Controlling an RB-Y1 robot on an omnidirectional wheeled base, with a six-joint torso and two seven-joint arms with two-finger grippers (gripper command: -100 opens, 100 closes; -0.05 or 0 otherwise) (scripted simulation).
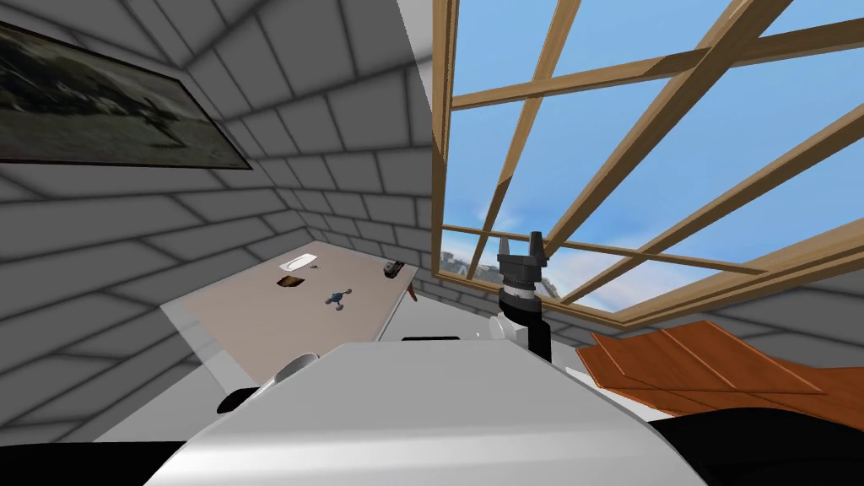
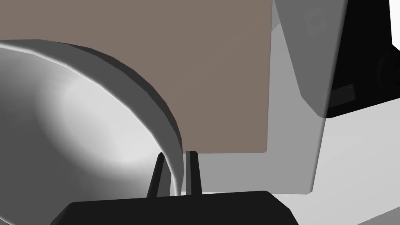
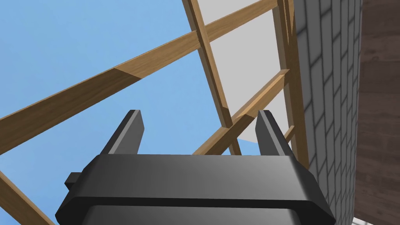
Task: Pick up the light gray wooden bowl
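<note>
The light grey bowl (image 2: pixel 78 113) looms large in the left wrist view, its hollow turned toward the camera. My left gripper (image 2: pixel 175 172) is shut on the bowl's rim, one finger inside the rim and one outside. Behind the bowl lies the brown-grey tabletop (image 2: pixel 222 78). I cannot tell whether the bowl rests on it or hangs above it. My right gripper (image 1: pixel 521 240) is raised in front of the window, and in its own view the right gripper (image 3: pixel 200 117) stands open with nothing between its fingers.
The long beige table (image 1: pixel 253 316) runs along the grey brick wall on my left. On its far end lie a white dish (image 1: pixel 297 263), a brown object (image 1: pixel 289 281), a small blue object (image 1: pixel 337 297) and a dark object (image 1: pixel 393 269). Orange-brown boards (image 1: pixel 700 363) lie at right.
</note>
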